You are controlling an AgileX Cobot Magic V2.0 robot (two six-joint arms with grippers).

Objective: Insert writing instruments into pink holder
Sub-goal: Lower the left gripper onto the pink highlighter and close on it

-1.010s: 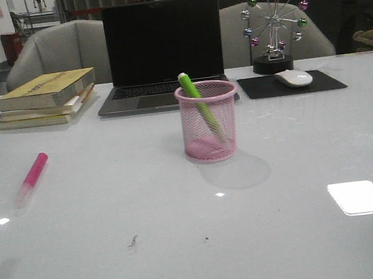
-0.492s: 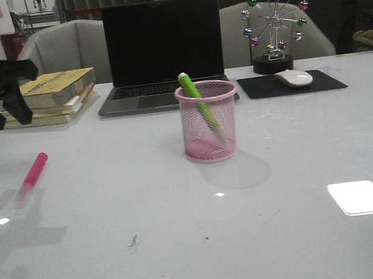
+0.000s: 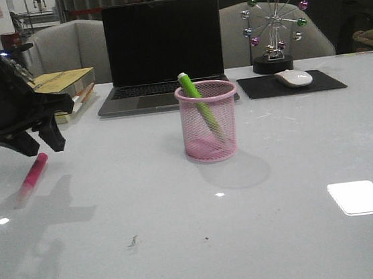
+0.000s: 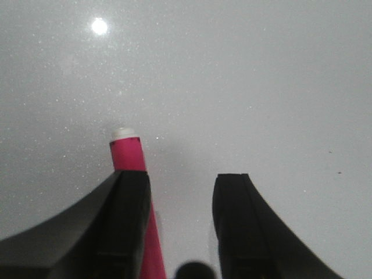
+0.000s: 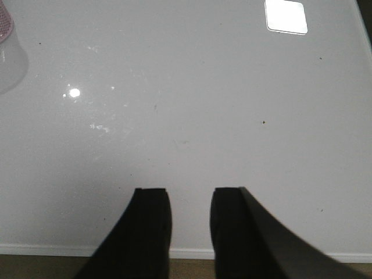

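Observation:
The pink holder [image 3: 208, 120] stands upright mid-table, and the lime green marker [image 3: 197, 98] leans inside it with its pale end above the rim. The magenta marker [image 3: 33, 174] lies flat on the table at the left. My left gripper [image 3: 39, 147] hovers open just above and behind it. In the left wrist view the magenta marker [image 4: 129, 157] runs along the inner side of the left finger [image 4: 125, 215], not clamped, beneath that finger's tip. My right gripper [image 5: 189, 192] is open over bare table near the front edge; the holder's base [image 5: 4, 23] shows in a corner.
A laptop [image 3: 162, 48] stands behind the holder. A stack of books [image 3: 66, 86] is at the back left, close to the left arm. A mouse [image 3: 294, 78] on a black pad and a ferris-wheel ornament [image 3: 274, 25] sit at the back right.
The left arm came into the front view from the left and dropped down and rightward until its open fingers hang over the magenta marker. The markers and holder have not moved.

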